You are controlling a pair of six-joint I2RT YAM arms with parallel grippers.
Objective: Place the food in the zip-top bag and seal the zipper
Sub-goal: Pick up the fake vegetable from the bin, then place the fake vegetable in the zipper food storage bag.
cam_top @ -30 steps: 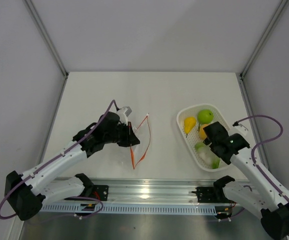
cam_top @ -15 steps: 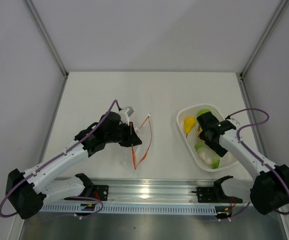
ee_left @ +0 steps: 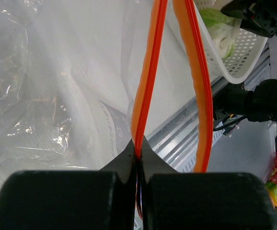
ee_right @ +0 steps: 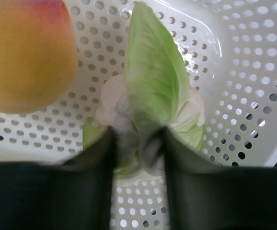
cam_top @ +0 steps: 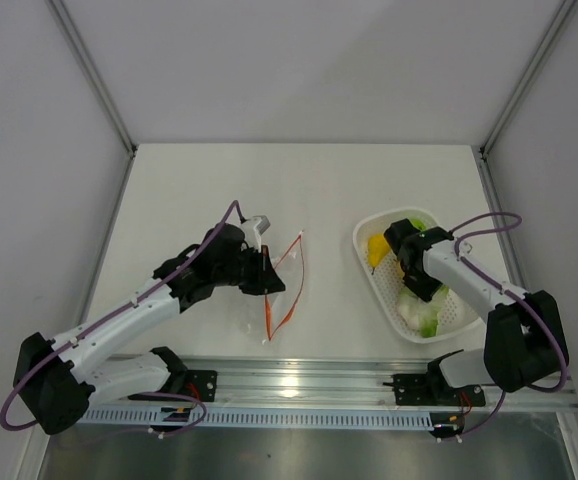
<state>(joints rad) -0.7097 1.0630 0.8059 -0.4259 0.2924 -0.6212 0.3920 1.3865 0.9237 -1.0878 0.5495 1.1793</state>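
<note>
Zipper (ee_left: 147, 86) clamped in left gripper (ee_left: 137, 152) | right gripper (ee_right: 138, 140) astride leafy food (ee_right: 153, 81) in basket (ee_right: 244, 72), hold unclear

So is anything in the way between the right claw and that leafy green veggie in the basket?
No, nothing visible. The right gripper has a finger on either side of the leafy green vegetable in the white basket. The orange fruit lies beside it, not between.

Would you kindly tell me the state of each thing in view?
zip-top bag: mouth open
zipper: unsealed, strips apart
left gripper: fingers shut on one zipper strip
right gripper: fingers astride leafy piece in basket, grip unclear
orange fruit: in basket
</note>
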